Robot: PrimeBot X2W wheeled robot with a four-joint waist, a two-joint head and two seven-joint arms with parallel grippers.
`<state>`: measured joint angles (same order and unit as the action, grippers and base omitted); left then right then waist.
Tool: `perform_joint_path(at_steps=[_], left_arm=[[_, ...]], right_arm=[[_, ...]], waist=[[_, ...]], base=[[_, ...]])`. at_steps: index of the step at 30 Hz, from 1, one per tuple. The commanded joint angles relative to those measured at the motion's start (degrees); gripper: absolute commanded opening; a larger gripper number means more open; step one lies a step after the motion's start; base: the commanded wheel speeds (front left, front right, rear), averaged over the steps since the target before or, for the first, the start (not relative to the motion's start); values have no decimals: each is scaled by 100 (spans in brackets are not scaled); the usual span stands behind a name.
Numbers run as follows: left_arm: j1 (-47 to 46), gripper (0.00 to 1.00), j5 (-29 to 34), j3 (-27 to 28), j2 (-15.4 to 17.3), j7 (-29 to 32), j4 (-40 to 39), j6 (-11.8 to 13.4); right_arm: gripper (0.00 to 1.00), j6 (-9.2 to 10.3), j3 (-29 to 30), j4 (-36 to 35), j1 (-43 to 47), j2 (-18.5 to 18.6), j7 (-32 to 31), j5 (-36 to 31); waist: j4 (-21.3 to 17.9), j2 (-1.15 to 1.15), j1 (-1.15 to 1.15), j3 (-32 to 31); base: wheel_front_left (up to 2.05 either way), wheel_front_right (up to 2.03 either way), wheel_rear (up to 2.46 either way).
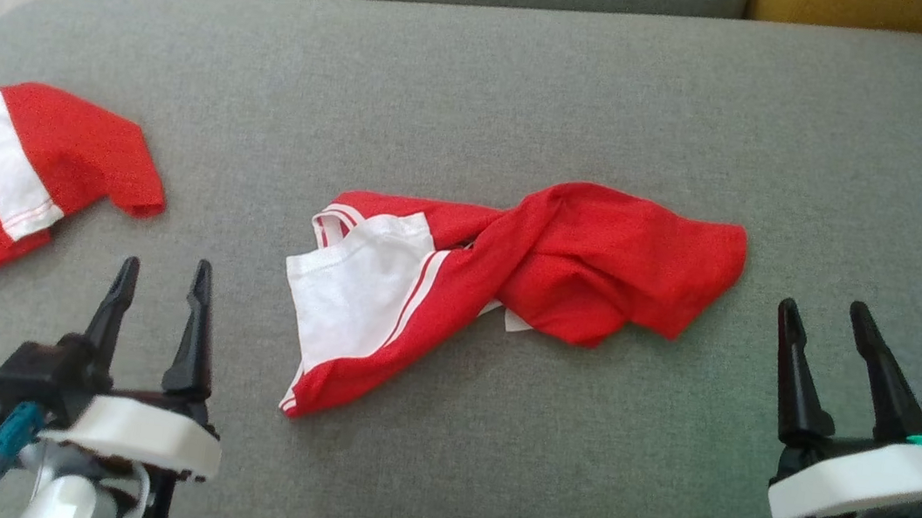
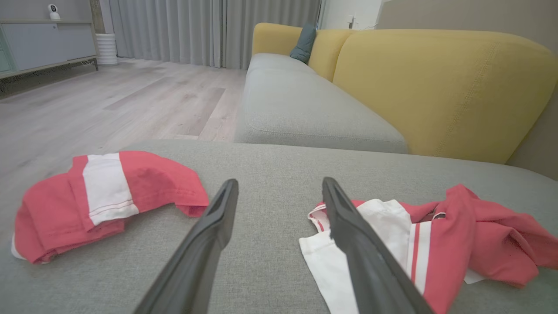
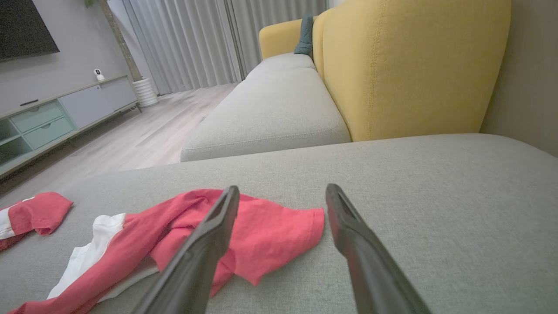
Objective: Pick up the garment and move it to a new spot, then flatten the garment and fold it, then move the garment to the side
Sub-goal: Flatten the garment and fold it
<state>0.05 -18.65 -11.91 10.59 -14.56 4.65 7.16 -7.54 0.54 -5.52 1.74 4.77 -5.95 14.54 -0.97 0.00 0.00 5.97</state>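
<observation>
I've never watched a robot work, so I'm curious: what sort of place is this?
Most likely a home living room. There is a sofa with grey seats and yellow backs, a low cabinet along the wall, and long curtains reaching down to a wooden floor.

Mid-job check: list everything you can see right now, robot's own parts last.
crumpled garment: 1, red and white, middle of the seat cushion
folded garment: 1, red and white, cushion's left end
seat cushion: 1, grey, under both garments
sofa backrest: 1, yellow, beyond the cushion, right
throw pillow: 1, teal, sofa's far end
floor: 1, pale wood, beyond the cushion, left
left gripper: 1, dark fingers, open, empty, between the two garments
right gripper: 1, dark fingers, open, empty, right of crumpled garment
</observation>
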Motion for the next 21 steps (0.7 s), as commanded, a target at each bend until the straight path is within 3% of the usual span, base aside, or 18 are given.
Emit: perform_joint_path(at_steps=[1,21], left_arm=[[-95,100,59,272,119,-43,-235,42],[30,100,186,135,258,123,-346,185]], right_arm=[[100,5,-105,-253,-69,136,-25,-43],[100,5,-83,-374,-17,170,-153,-110]], waist=[[2,0,0,-65],[37,0,0,-93]], base=[[0,0,0],[0,0,0]])
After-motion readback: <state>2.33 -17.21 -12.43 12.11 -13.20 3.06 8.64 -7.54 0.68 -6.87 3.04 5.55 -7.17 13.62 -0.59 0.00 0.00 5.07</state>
